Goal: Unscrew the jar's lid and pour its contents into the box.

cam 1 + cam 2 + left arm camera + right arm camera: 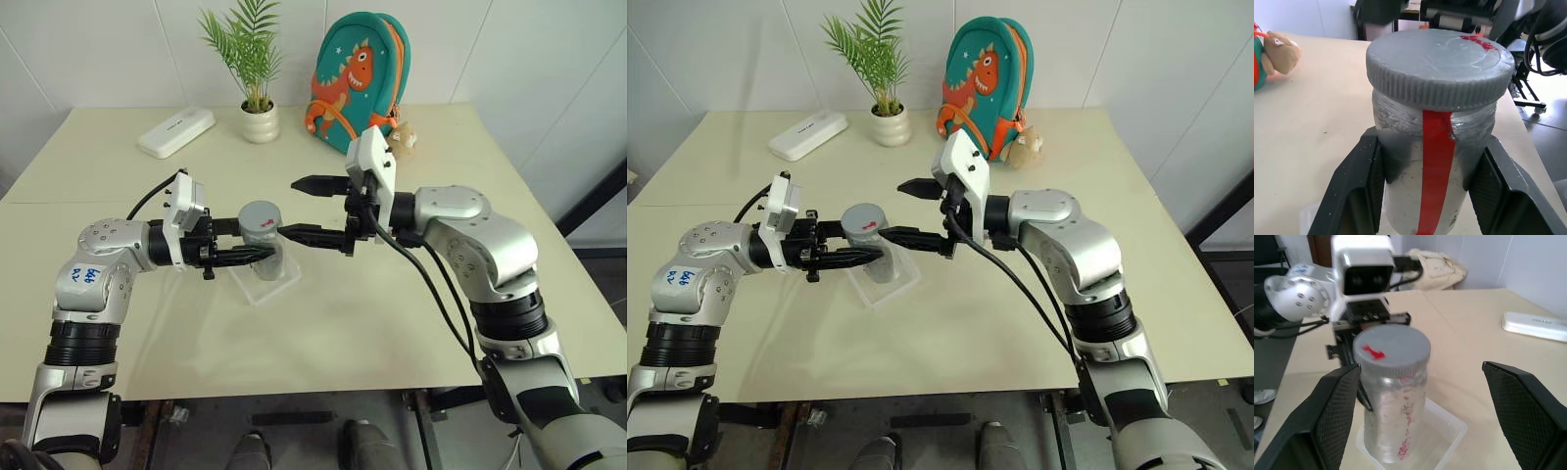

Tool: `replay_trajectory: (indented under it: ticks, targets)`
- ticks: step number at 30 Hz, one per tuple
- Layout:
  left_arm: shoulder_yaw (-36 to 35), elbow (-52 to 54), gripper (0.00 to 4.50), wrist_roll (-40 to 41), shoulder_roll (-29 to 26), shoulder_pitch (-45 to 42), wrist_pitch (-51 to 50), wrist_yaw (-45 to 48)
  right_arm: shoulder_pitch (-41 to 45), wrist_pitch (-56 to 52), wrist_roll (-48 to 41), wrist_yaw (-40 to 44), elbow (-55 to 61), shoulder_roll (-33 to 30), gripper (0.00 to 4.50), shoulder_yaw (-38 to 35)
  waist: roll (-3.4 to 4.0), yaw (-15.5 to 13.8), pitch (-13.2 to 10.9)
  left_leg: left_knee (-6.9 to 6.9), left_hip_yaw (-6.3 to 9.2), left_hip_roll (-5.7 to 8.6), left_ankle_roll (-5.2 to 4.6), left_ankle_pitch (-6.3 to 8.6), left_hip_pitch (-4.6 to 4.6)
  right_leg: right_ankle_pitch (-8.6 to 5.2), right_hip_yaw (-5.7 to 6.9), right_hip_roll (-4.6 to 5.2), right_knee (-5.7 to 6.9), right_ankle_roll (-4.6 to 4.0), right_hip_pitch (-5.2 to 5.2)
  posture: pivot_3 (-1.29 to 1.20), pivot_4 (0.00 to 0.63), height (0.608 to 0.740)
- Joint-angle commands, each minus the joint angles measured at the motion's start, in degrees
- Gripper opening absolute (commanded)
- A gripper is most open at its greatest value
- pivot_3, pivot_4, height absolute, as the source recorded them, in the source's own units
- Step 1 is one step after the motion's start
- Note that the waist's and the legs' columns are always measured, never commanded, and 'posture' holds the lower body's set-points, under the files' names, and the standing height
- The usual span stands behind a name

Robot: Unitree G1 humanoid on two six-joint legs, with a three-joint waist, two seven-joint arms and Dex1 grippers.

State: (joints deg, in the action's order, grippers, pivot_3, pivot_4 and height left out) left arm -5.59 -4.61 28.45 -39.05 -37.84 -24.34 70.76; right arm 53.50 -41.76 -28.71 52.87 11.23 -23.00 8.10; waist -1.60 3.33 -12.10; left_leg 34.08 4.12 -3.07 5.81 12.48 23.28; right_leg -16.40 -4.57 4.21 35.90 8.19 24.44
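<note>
Beige table point(411, 323), white tiled wall point(108, 49) behind, dark floor point(304, 431) below.

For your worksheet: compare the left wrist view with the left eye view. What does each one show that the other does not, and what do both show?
Left wrist view: the long red stripe down the silvery-grey jar's side. Left eye view: a potted green palm and a white oblong case. Both: the left gripper shut on the jar, its grey ribbed lid on, and the beige table.
</note>
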Motion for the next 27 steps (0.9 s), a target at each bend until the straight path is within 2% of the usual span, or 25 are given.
replay_trajectory:
  ticks: [1, 7, 12, 27]
  targets:
    - [-0.9, 1.2, 1.94, 0.7, -0.8, -0.2, 1.0, 0.2, -0.2, -2.4, -4.4, -0.5, 5.2, 0.3, 4.15, -2.1, 0.0, 0.0, 0.0, 0.0, 0.0, 0.0, 0.0, 0.0, 0.0, 0.0, 0.0, 0.0, 0.0, 0.0, 0.0, 0.0, 0.15, 0.74]
    - [-0.1, 0.2, 1.94, 0.6, -0.1, -1.1, 1.3, 0.5, 2.2, -3.9, -7.6, -7.6, 4.3, 6.2, 4.15, -4.8, 0.0, 0.0, 0.0, 0.04, -0.01, 0.0, -0.01, -0.01, -0.01, 0.01, -0.01, 0.0, 0.04, 0.0, 0.0, 0.0, 0.15, 0.74]
    - [1.2, -0.6, 1.94, 0.4, 0.7, -2.6, 2.0, 1.2, 3.2, -2.9, -5.9, -10.3, 1.6, 10.1, 4.15, -2.4, 0.0, -0.1, 0.0, 0.03, 0.0, 0.0, -0.01, -0.01, 0.0, 0.0, -0.01, 0.0, 0.03, 0.0, 0.0, 0.0, 0.15, 0.74]
    - [2.0, 0.7, 1.94, 0.8, 1.2, -3.9, 2.0, 1.4, 5.1, 2.3, -0.8, -8.0, -8.5, 13.6, 4.15, 2.7, 0.01, 0.0, 0.0, 0.03, -0.01, 0.0, -0.01, -0.01, 0.0, 0.01, -0.02, -0.01, 0.04, 0.0, 0.01, 0.0, 0.15, 0.74]
